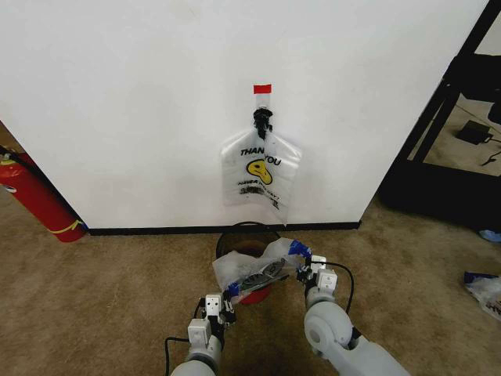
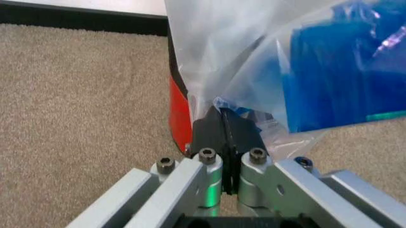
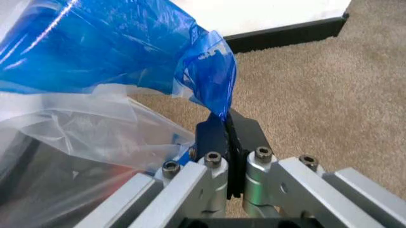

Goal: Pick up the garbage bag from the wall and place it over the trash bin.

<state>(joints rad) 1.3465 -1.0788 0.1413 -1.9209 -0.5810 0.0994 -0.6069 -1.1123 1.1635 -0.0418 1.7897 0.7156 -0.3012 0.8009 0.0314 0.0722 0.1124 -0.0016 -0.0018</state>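
With the garbage bag (image 1: 258,270) held stretched between the left gripper (image 1: 228,312) and right gripper (image 1: 307,270), each pinched shut on a blue rim patch, the rim should be lowered evenly around the trash bin (image 1: 244,233) just beyond both.

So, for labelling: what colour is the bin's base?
Red; the trash bin base shows best in the left wrist view.

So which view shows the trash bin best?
The head view: the trash bin stands whole by the wall, the garbage bag across it. The left wrist view catches its red base; the right wrist view, a dark blur through plastic.
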